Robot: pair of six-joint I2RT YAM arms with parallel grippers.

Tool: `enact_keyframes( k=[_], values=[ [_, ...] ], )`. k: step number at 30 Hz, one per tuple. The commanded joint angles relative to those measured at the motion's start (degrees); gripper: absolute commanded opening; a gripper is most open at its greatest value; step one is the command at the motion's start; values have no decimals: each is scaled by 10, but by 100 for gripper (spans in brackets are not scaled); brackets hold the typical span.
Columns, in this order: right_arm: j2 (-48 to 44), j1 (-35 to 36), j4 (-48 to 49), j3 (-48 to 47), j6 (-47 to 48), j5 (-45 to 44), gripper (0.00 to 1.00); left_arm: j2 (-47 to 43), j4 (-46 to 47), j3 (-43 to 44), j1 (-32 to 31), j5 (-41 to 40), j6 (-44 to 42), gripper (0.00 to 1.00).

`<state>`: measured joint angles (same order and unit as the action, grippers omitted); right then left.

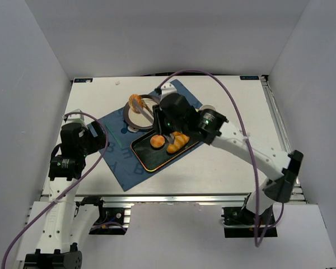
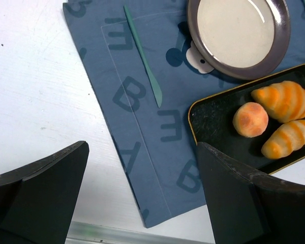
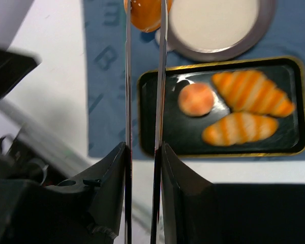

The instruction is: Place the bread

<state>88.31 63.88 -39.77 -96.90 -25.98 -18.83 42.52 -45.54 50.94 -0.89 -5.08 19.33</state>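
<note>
The bread (image 1: 136, 102) is a small oval golden-orange roll, held between the tips of thin metal tongs (image 3: 128, 91). It hangs at the left rim of the round grey plate (image 1: 145, 116). It shows at the top of the right wrist view (image 3: 145, 15), just left of the plate (image 3: 213, 23). My right gripper (image 3: 144, 152) is shut on the tongs' handles; it also shows in the top view (image 1: 163, 119). My left gripper (image 2: 142, 193) is open and empty over the left corner of the blue mat (image 2: 142, 127); it also shows in the top view (image 1: 98, 137).
A black tray (image 1: 154, 161) on the mat holds a small round orange bun (image 2: 250, 119) and two long striped breads (image 2: 284, 99) (image 2: 288, 138). A thin teal stick (image 2: 145, 58) lies on the mat left of the plate (image 2: 239, 30). White walls enclose the table.
</note>
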Motion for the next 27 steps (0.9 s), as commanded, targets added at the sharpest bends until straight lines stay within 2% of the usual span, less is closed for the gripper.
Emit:
enact_keyframes(
  k=[1, 9, 15, 27],
  values=[
    [64, -52, 26, -50, 53, 23, 29, -9, 21, -1, 0, 9, 10, 98],
    [182, -116, 61, -118, 98, 70, 29, -21, 39, 3, 0, 33, 20, 98],
    [244, -133, 74, -130, 102, 100, 30, -10, 33, 8, 0, 30, 5, 98],
    [295, -133, 95, -109, 93, 121, 37, -13, 43, -22, 0, 35, 4, 98]
  ],
)
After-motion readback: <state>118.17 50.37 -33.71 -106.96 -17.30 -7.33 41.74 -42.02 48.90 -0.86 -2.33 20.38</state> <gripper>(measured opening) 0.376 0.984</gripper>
